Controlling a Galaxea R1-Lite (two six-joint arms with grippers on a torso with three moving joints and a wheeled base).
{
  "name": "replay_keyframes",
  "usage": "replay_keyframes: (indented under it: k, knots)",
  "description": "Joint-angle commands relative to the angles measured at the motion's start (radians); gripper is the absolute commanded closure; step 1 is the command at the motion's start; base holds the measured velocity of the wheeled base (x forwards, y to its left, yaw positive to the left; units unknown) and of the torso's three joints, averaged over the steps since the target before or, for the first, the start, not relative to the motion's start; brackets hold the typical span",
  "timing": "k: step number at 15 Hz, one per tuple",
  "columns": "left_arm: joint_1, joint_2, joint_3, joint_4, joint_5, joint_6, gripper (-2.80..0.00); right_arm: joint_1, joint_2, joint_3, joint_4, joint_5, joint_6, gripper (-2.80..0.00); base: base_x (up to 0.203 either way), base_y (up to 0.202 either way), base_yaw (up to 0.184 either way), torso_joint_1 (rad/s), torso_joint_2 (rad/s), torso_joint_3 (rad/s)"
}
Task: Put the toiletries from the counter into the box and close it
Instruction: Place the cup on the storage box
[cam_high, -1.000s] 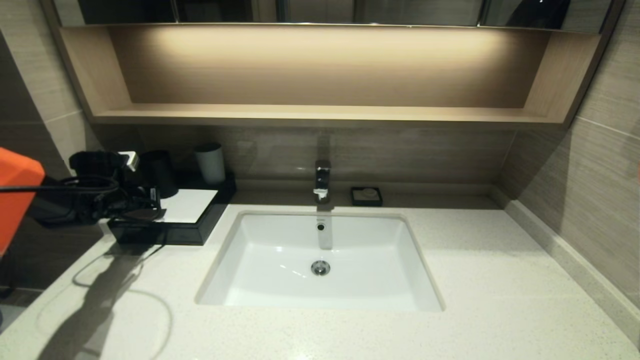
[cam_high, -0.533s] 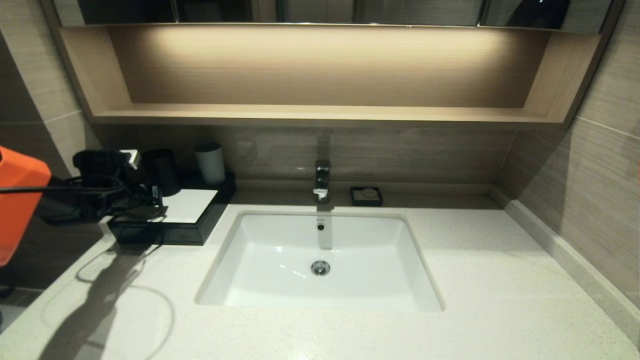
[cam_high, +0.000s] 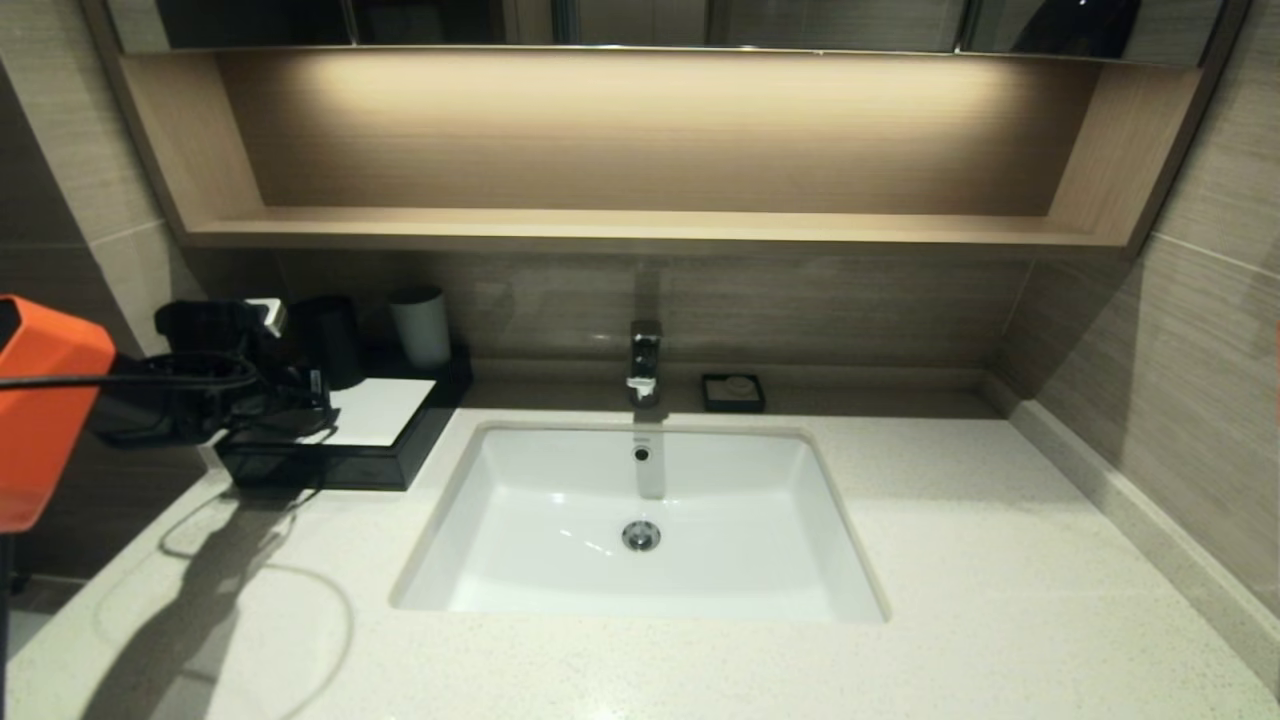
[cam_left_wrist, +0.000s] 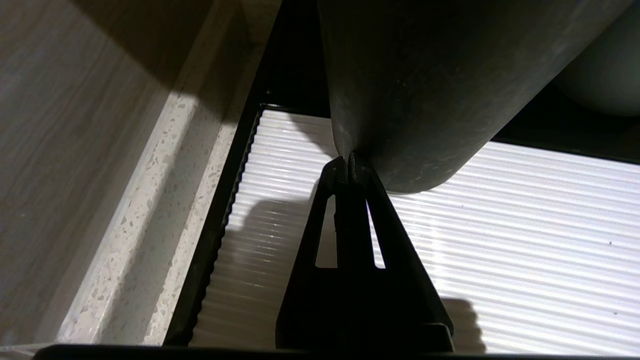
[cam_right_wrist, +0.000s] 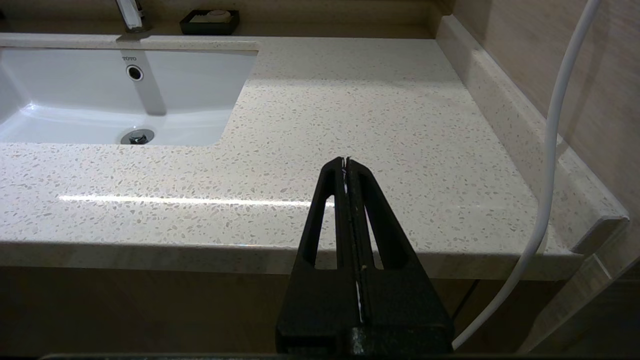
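The flat black box (cam_high: 400, 462) stands at the counter's (cam_high: 950, 520) back left, its white ribbed sheet top (cam_left_wrist: 500, 225) showing. My left gripper (cam_high: 312, 398) is shut and empty, low over that sheet; in the left wrist view its tips (cam_left_wrist: 348, 165) are right at the base of a dark cup (cam_left_wrist: 425, 90). My right gripper (cam_right_wrist: 346, 162) is shut and empty, held before the counter's front edge right of the basin; it is out of the head view. No sachet or wrapped packets show anywhere.
The white basin (cam_high: 640, 520) with its faucet (cam_high: 644, 360) sits mid-counter. A small black soap dish (cam_high: 733, 392) is behind it. A black cup (cam_high: 335, 340) and a pale cup (cam_high: 420, 325) stand on the back part of the box. A white cable (cam_right_wrist: 550, 150) hangs at the right.
My left arm has shifted slightly to the right, carrying the shut gripper a little further over the box top. The black cup has also shifted slightly to the right. Nothing else has moved.
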Motion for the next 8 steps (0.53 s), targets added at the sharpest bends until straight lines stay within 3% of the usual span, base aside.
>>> replay_keyframes:
  k: [1,8]
  knots:
    - [-0.002,0.006,-0.012,-0.002,0.0,0.002,0.0,0.0,-0.002,0.002,0.0,0.0,0.0,0.0,0.0,0.0,0.0,0.0,0.0,0.0]
    - [-0.006,0.038,-0.066,-0.002,0.0,0.003,0.0,0.0,-0.002,0.002,0.0,0.0,0.0,0.0,0.0,0.0,0.0,0.0,0.0,0.0]
